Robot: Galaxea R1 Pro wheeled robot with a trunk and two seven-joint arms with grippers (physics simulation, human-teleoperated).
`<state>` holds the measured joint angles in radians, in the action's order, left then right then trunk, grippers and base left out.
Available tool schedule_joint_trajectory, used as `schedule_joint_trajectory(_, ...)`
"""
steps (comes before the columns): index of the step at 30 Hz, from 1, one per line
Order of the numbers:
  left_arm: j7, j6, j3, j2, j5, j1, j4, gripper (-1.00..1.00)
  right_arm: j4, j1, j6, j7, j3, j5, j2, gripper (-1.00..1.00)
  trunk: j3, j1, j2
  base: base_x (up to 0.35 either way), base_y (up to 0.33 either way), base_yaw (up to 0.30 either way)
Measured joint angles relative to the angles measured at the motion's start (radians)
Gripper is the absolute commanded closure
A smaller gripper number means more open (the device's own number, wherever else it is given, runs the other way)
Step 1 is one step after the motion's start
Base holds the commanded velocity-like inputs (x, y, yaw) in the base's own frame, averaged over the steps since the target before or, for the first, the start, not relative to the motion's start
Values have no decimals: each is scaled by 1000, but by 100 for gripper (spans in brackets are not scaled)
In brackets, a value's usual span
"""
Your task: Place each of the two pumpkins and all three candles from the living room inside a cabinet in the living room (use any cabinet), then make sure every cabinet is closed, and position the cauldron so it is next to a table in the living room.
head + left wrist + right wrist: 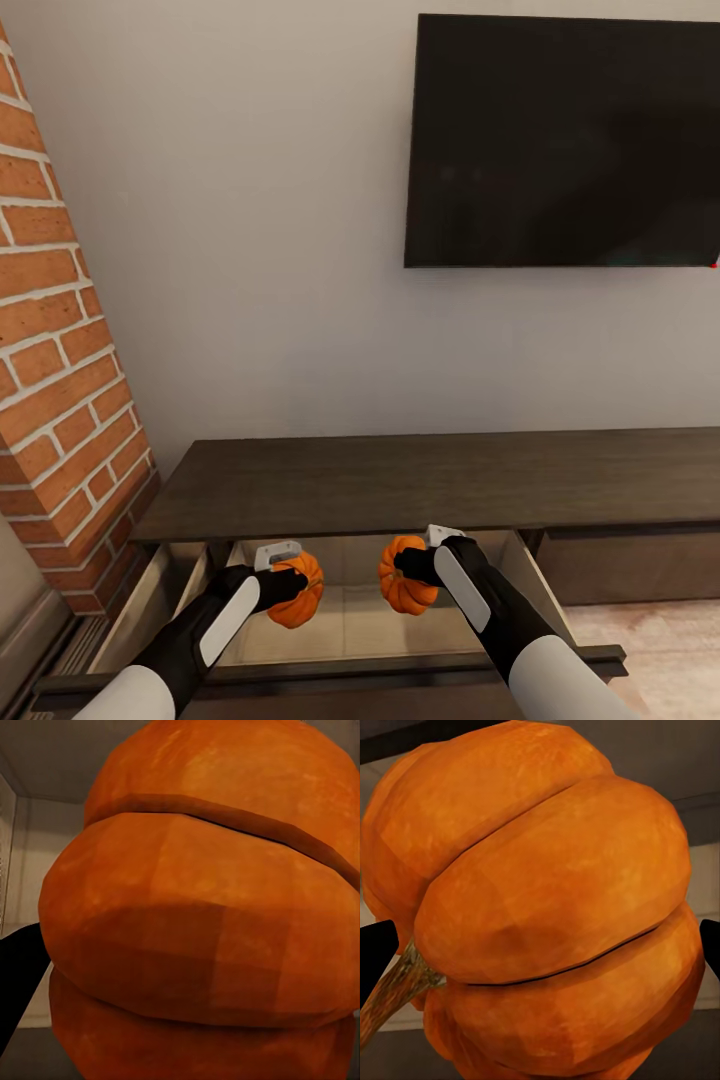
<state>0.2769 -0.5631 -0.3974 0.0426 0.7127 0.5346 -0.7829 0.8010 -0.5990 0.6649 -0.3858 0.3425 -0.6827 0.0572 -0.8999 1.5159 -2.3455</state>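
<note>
Orange ribbed pumpkins point(298, 593) point(402, 577) | both fingers clamped; over open wooden cabinet point(380, 482)

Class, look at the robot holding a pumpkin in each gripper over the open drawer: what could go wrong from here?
1. The left pumpkin and right pumpkin hang close together, so they may bump on release.
2. Both sit above the pale drawer floor; dropped from there, the round shapes could roll.
3. The drawer front lies under both forearms and could catch them.
</note>
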Motion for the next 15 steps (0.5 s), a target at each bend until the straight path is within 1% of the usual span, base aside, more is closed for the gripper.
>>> schedule_joint_trajectory(9,-3,0,5,3,0,0,-12,100,0,0,0,0,0,1,0,100,0,0,0,0,0,0)
schedule_joint_trajectory(15,-1,0,8,3,1,0,-13,100,0,0,1,0,0,1,0,100,-19,23,-42,0,0,0)
